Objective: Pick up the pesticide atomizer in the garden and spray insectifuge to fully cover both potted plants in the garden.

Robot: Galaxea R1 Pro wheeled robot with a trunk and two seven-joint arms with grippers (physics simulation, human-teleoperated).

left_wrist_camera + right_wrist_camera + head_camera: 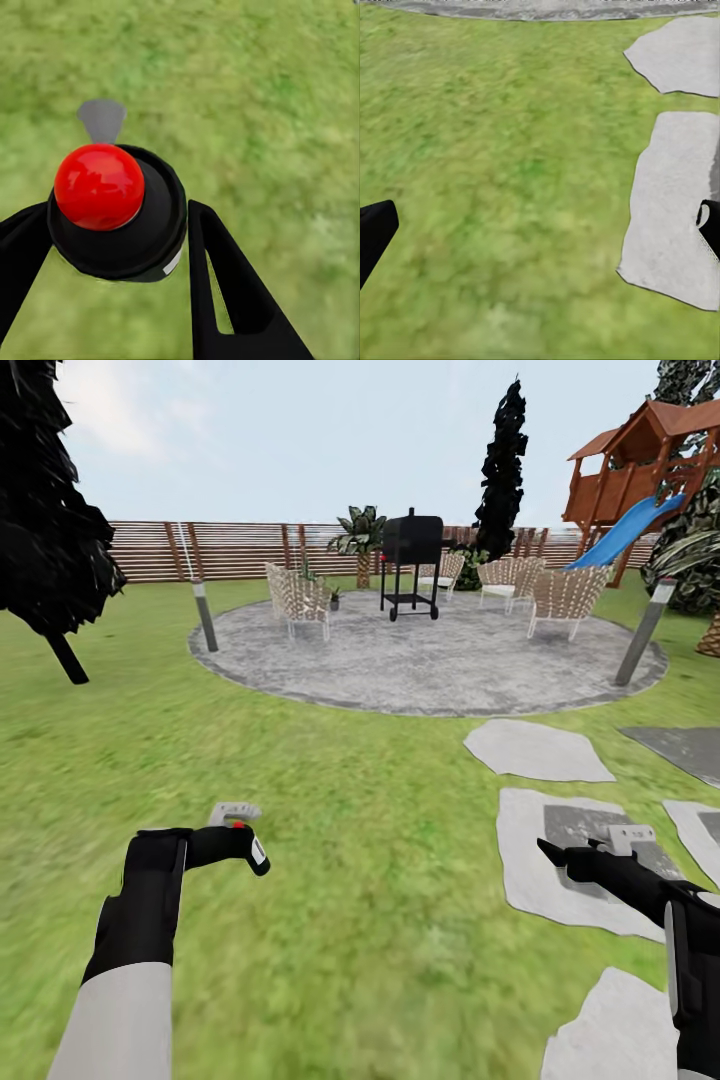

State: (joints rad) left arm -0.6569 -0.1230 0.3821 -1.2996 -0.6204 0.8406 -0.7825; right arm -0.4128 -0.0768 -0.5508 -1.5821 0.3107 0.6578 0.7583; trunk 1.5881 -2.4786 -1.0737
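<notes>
- My left gripper (243,838) is held out low over the green lawn (330,840), its two black fingers (225,292) pinching the small dark green-black pesticide atomizer (120,214) between them.
- Seen along those fingers, the bottle's round dark shoulder sits between them, one finger touching each side. Its glossy red button top (99,186) faces the wrist camera, a small grey nozzle (101,118) points away beyond it, and a sliver of white label (173,262) shows at the edge nearest one finger.
- From my head, only the red top (238,823) and a bit of the bottle show just past the knuckle of that hand, with grass below on every side.
- Far ahead of both hands lies a round grey paved patio (430,655) with woven wicker chairs (297,600), a black wheeled barbecue grill (410,560) and grey bollard posts (205,615) at its rim.
- A small green plant in a little pot (334,596) stands beside the chairs, too small to make out clearly.
- Behind the patio runs a brown horizontal-slat wooden fence (230,550).
- My right gripper (568,857) hovers over pale grey stepping stones (545,860) set in the lawn. Its black fingertips (375,236) are spread wide, with nothing between them.
- Far beyond my right hand stands a wooden play tower with a blue slide (625,530).
</notes>
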